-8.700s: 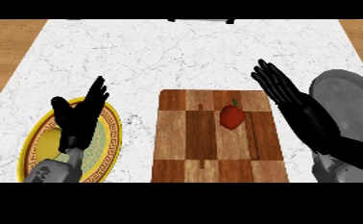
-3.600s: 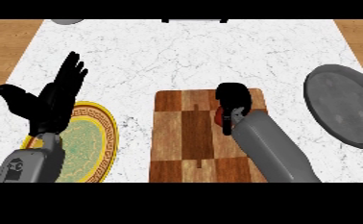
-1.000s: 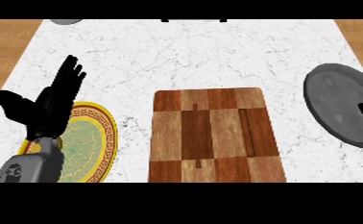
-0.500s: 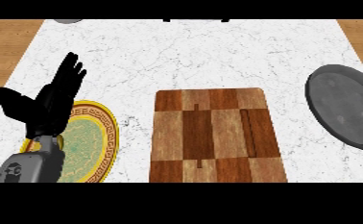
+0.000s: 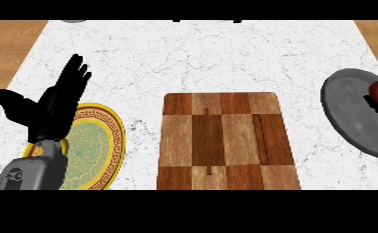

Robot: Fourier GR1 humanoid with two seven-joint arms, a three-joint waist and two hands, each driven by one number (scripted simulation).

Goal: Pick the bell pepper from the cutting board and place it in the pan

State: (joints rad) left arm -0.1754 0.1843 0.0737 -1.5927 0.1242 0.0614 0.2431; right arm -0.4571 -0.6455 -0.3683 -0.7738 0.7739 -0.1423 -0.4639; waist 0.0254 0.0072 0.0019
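Note:
The wooden cutting board [image 5: 229, 139] lies bare in the middle of the marble counter. At the right edge sits the grey pan [image 5: 351, 109], partly cut off by the frame. A small red sliver, the bell pepper [image 5: 373, 91], shows inside the pan at the very edge of the view. My left hand [image 5: 53, 102] rests open at the left, fingers up, over the yellow plate. My right hand is out of view but for its fingertips by the pepper.
A yellow-rimmed green plate [image 5: 92, 149] lies at the lower left, partly under my left forearm. A grey object [image 5: 71, 21] peeks in at the counter's far left edge. Wooden floor shows past the counter's left and right sides.
The view has shifted slightly, so the pan sits further toward the right edge. A red bit of the pepper now shows in the pan. The left hand stays still.

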